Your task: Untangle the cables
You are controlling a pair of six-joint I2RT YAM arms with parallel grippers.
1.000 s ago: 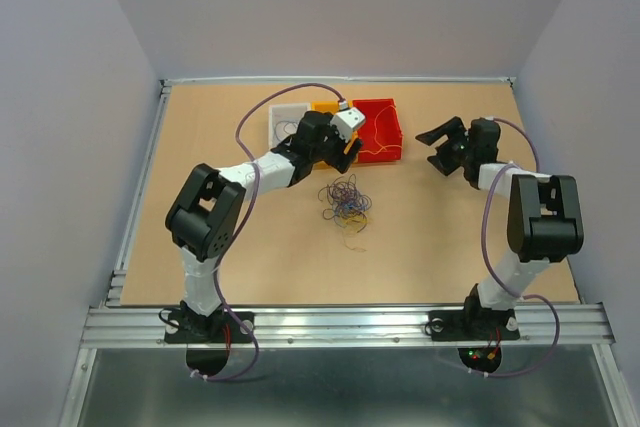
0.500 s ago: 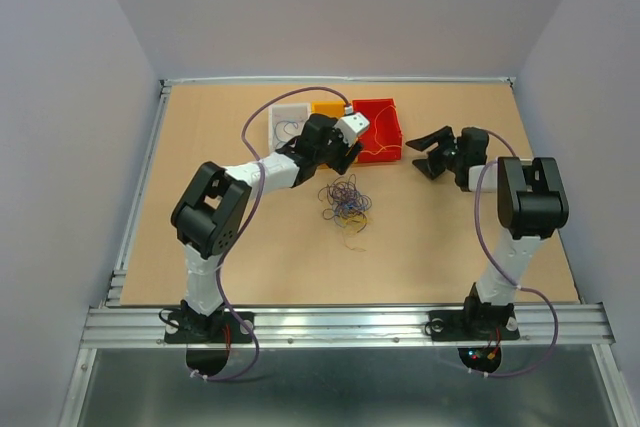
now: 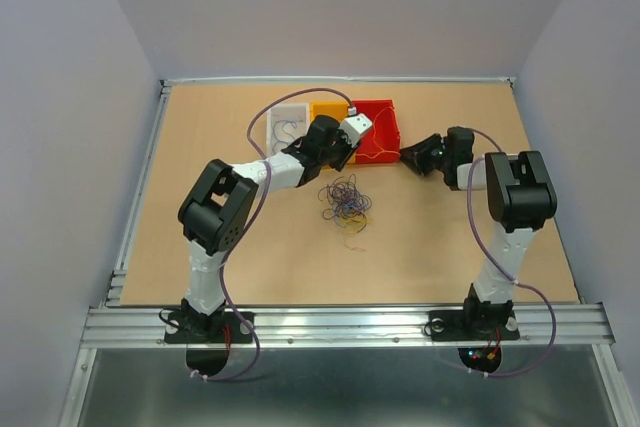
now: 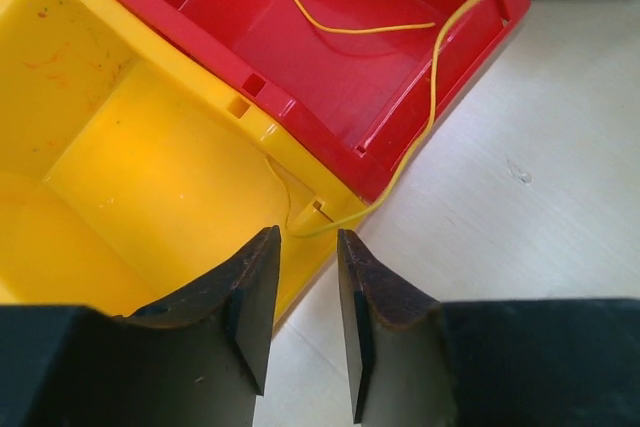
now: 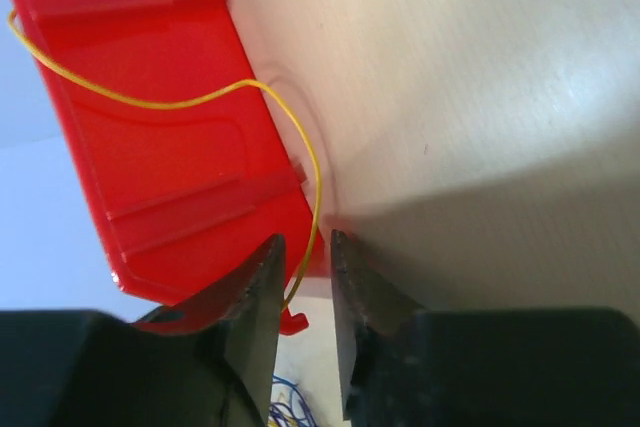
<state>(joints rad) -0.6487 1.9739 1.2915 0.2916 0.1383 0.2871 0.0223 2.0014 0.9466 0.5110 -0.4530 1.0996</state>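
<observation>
Tan counter (image 3: pixel 244 258) walled in pale lilac, cables (image 3: pixel 345 202) heaped mid-surface; left jaws slightly parted, empty, at a corner of the yellow bin (image 4: pixel 130 167); right jaws slightly parted, unclenched, astride a yellow wire (image 5: pixel 180 104) beside the red bin (image 5: pixel 170 167).

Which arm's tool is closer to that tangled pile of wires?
Left. The left tool is at the yellow bin's front edge, just behind the pile; the right tool is at the red bin's right corner.
</observation>
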